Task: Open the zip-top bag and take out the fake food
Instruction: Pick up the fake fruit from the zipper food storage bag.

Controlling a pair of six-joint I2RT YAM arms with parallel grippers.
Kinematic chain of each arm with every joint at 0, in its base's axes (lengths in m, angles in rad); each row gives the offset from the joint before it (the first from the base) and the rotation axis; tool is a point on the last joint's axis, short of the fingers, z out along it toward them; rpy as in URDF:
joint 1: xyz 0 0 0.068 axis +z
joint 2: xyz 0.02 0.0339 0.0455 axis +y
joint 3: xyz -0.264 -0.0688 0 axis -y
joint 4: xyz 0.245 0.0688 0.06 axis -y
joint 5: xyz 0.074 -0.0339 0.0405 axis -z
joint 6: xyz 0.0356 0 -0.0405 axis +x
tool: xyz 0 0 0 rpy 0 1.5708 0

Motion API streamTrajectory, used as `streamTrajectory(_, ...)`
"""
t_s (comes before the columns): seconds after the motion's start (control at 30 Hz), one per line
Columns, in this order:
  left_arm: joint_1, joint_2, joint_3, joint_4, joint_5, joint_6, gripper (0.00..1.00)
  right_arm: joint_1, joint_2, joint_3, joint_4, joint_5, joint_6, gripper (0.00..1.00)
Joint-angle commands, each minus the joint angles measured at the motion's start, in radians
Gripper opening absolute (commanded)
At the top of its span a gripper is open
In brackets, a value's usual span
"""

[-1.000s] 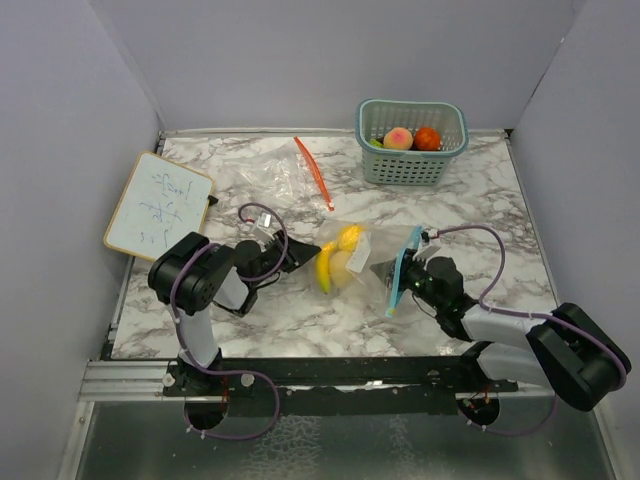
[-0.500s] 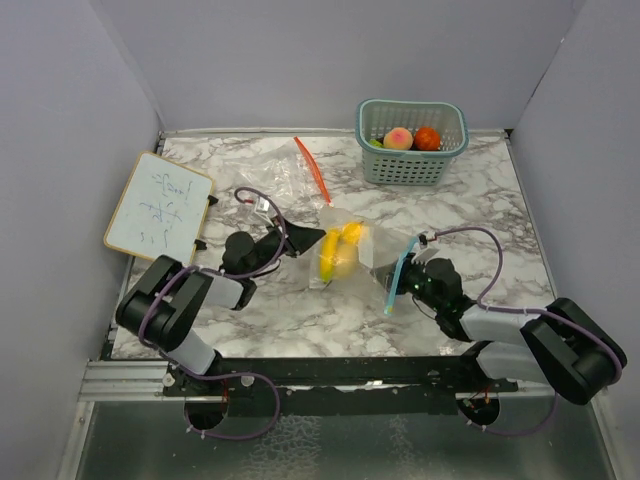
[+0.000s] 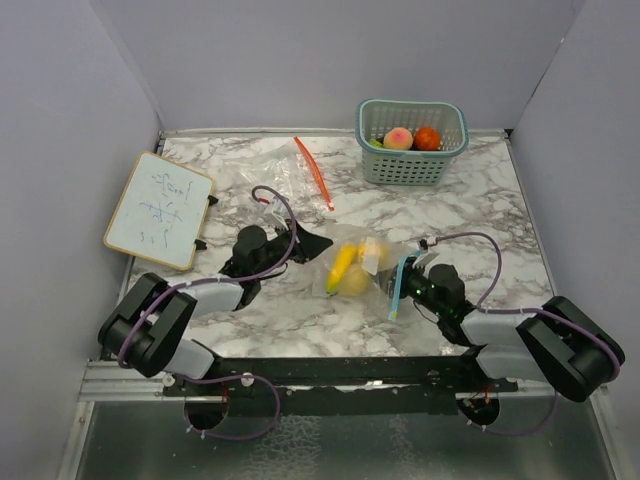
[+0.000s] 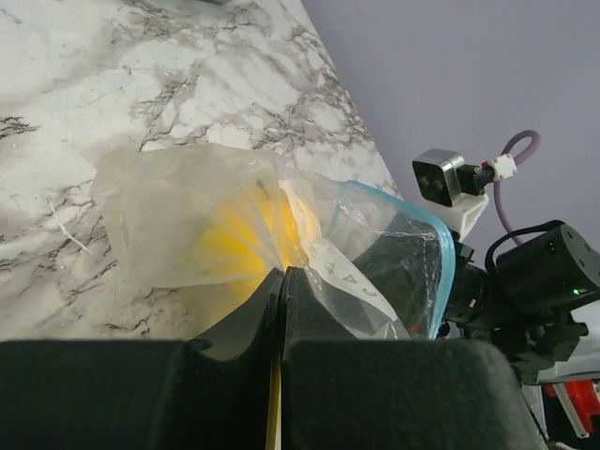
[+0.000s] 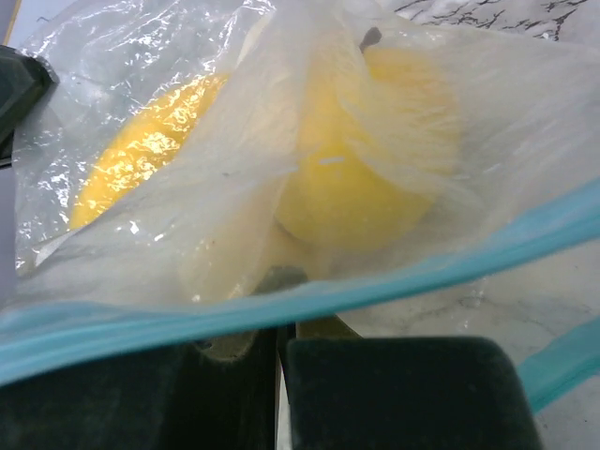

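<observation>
- Left fingers [image 4: 292,314] are pressed together on the zip-top bag's [image 3: 366,258] film, and right fingers [image 5: 309,375] are clamped at its blue zip strip [image 3: 397,287].
- Banana [image 3: 341,268] and lemon [image 3: 353,284] sit inside the bag, mid-tabletop [image 3: 300,312]. Whether the mouth has parted, I can't tell.
- Best play here: keep the left pinch firm as an anchor, then draw the zip edge away steadily without dragging the fruit.
- Against a second ago, the left arm reaches out higher and the bag sits lower and flatter.

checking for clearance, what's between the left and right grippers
The zip-top bag, holding a banana and a lemon, stretches between the left gripper and the right gripper, each pinching its film; the top view shows it.
</observation>
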Motion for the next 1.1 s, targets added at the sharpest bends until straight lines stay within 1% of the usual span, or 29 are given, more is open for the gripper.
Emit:
streamTrajectory(0.0, -0.016, -0.113, 0.018, -0.024, -0.002, 0.038, 0.0, -0.007, 0.024, -0.03, 0.112, -0.026, -0.007, 0.02)
streamTrajectory(0.07, -0.042, -0.142, 0.069, -0.19, -0.075, 0.139, 0.0, -0.008, 0.032, -0.031, 0.122, -0.024, -0.005, 0.02)
streamTrajectory(0.1, -0.042, -0.143, 0.078, -0.222, -0.074, 0.149, 0.0, -0.007, 0.039, -0.035, 0.135, -0.025, -0.005, 0.02)
streamTrajectory(0.17, -0.048, -0.178, 0.052, -0.122, -0.029, 0.096, 0.0, -0.007, 0.05, -0.042, 0.167, -0.036, -0.005, 0.02)
streamTrajectory(0.2, -0.067, -0.195, 0.066, -0.144, -0.044, 0.098, 0.0, -0.007, 0.053, -0.049, 0.176, -0.041, -0.002, 0.02)
streamTrajectory(0.27, -0.1, -0.201, 0.106, -0.262, -0.104, 0.173, 0.0, -0.007, 0.056, -0.065, 0.209, -0.043, 0.008, 0.02)
streamTrajectory(0.3, -0.102, -0.184, 0.104, -0.283, -0.115, 0.191, 0.0, -0.007, 0.06, -0.071, 0.232, -0.043, 0.01, 0.04)
streamTrajectory(0.33, -0.091, -0.163, 0.087, -0.267, -0.105, 0.185, 0.0, -0.007, 0.064, -0.074, 0.245, -0.045, 0.011, 0.06)
streamTrajectory(0.4, -0.072, -0.12, 0.046, -0.178, -0.062, 0.135, 0.0, -0.007, 0.069, -0.07, 0.251, -0.055, 0.009, 0.15)
streamTrajectory(0.47, -0.081, -0.101, 0.027, -0.109, -0.042, 0.1, 0.0, -0.007, 0.07, -0.071, 0.261, -0.07, 0.007, 0.23)
streamTrajectory(0.53, -0.099, -0.106, 0.039, -0.137, -0.065, 0.128, 0.0, -0.007, 0.073, -0.073, 0.278, -0.091, -0.002, 0.32)
streamTrajectory(0.57, -0.099, -0.103, 0.044, -0.165, -0.08, 0.145, 0.0, -0.007, 0.074, -0.071, 0.283, -0.105, -0.008, 0.37)
streamTrajectory(0.63, -0.076, -0.069, 0.037, -0.169, -0.09, 0.15, 0.0, -0.007, 0.083, -0.07, 0.301, -0.135, -0.018, 0.5)
streamTrajectory(0.73, -0.052, -0.005, 0.008, -0.057, -0.043, 0.096, 0.0, -0.007, 0.109, -0.055, 0.303, -0.161, -0.029, 0.67)
streamTrajectory(0.8, -0.054, 0.027, 0.007, -0.012, -0.028, 0.077, 0.0, -0.008, 0.129, -0.032, 0.259, -0.158, -0.043, 0.72)
streamTrajectory(0.93, -0.055, 0.043, 0.006, 0.006, -0.02, 0.064, 0.0, -0.007, 0.178, -0.015, 0.259, -0.154, -0.038, 0.74)
streamTrajectory(0.97, -0.055, 0.042, 0.005, 0.007, -0.021, 0.064, 0.0, -0.007, 0.191, -0.007, 0.256, -0.162, -0.039, 0.76)
streamTrajectory(1.07, -0.055, 0.045, 0.004, 0.003, -0.02, 0.066, 0.0, -0.007, 0.251, 0.034, 0.262, -0.205, -0.039, 0.88)
